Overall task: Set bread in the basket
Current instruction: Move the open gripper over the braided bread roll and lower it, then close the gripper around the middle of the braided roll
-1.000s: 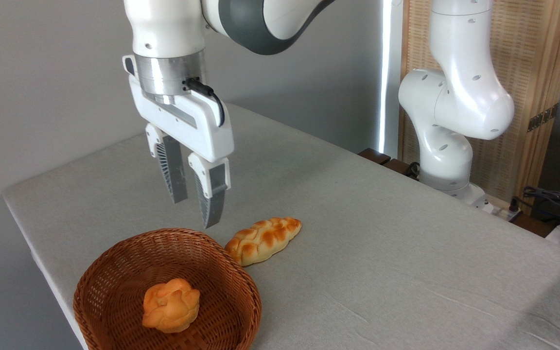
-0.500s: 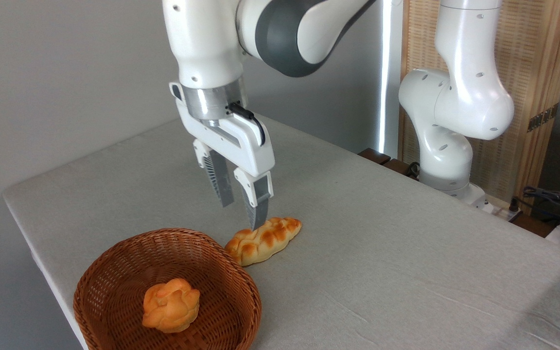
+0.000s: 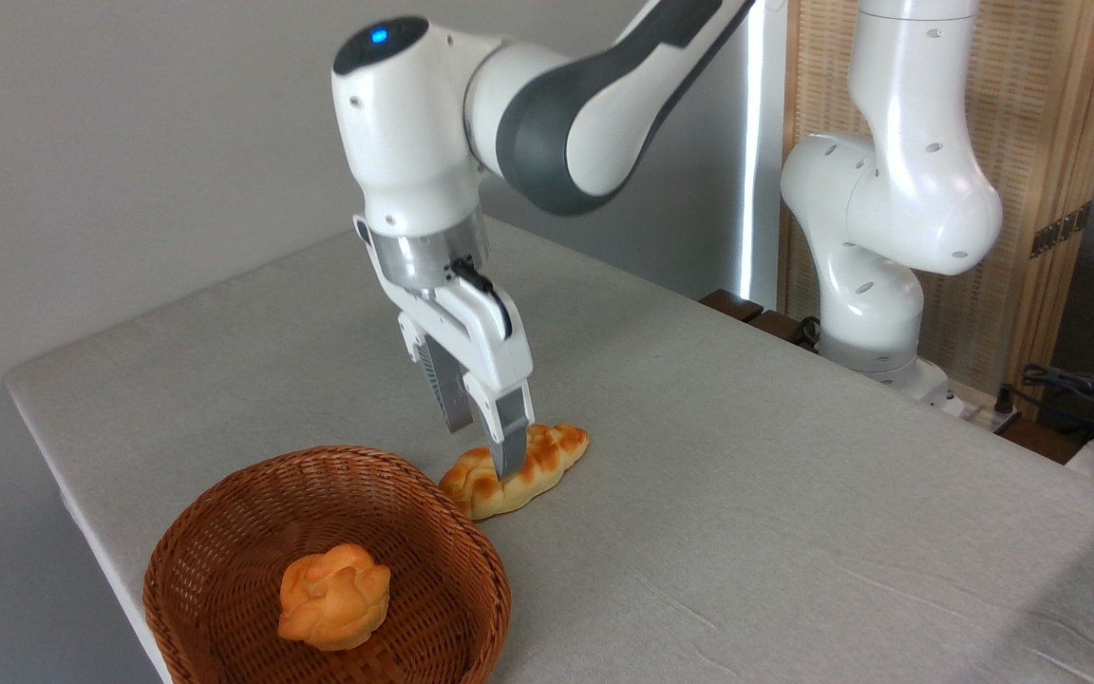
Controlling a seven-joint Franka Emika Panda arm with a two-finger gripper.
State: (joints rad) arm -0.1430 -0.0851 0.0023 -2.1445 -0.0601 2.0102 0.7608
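**One loaf outside the basket, fingers straddling it, grasp not yet confirmed**

One braided loaf [image 3: 515, 470] lies flat on the grey-covered bench [image 3: 746, 494], just beside the far right rim of the round wicker basket [image 3: 224, 532]; whether its near tapered end touches the rim cannot be told. A small knotted bun [image 3: 333, 596] already sits inside the basket.

The gripper [image 3: 482, 446] is lowered over the middle of the loaf, slightly tilted. Its fingers [image 3: 512, 432] stand apart, one in front of the loaf's upper surface and the other behind it. The near fingertip appears to meet the crust; contact by the far one is hidden. The fingers are spread, not clamped.

Handling assessment:
- The loaf looks light. Whether it is real bread or a soft replica cannot be settled; either way some give under pressure should be expected.
- The braided surface is ridged and matte, so slippage seems a low risk.
- The ends taper. A hold there would be narrow and likely to let the loaf swing or pivot.
- The widest, central section, where the fingers now stand, is judged the sound place to grip, squeezing across the width.

Risk: an over-firm squeeze may dent the loaf; an off-centre hold may let it droop and catch the basket rim during transfer.
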